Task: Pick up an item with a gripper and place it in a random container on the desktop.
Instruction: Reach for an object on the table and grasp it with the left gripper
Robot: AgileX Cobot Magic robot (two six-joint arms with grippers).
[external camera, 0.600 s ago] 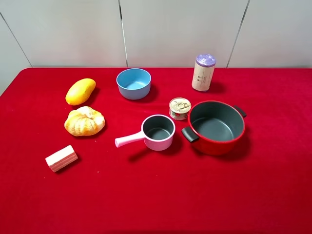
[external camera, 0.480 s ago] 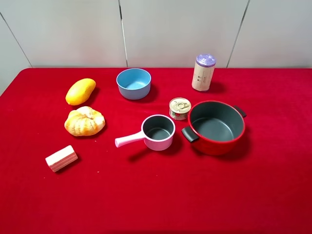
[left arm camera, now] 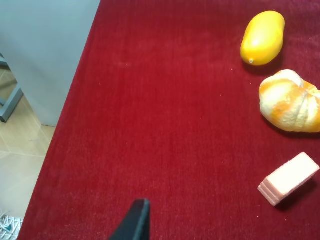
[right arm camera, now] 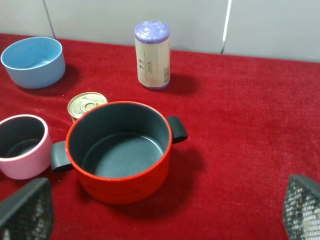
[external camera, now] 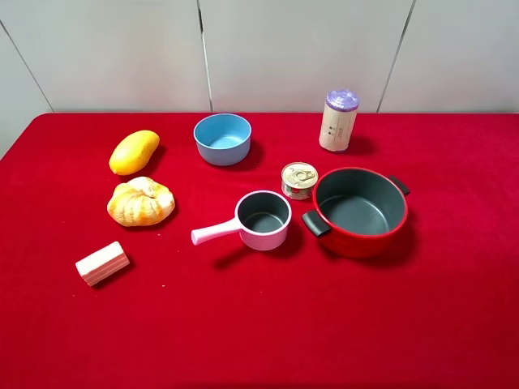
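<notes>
The pink-and-white striped block (external camera: 102, 262) lies on the red desktop (external camera: 259, 324) at the front left, and also shows in the left wrist view (left arm camera: 288, 178). The wide red pot (external camera: 359, 211) stands empty at the centre right, and shows in the right wrist view (right arm camera: 120, 150). Neither arm appears in the exterior high view. Of my left gripper only one black fingertip (left arm camera: 136, 222) shows, well apart from the block. My right gripper (right arm camera: 160, 215) is open and empty, its fingertips (right arm camera: 27, 207) wide apart, in front of the pot.
A yellow mango (external camera: 134, 151) and an orange-yellow bun (external camera: 141, 201) lie behind the block. A blue bowl (external camera: 222, 138), a pink long-handled saucepan (external camera: 259, 220), a small tin can (external camera: 298, 180) and a purple-capped cylinder (external camera: 338, 120) stand around the pot. The table's left edge (left arm camera: 75, 90) is near the left gripper.
</notes>
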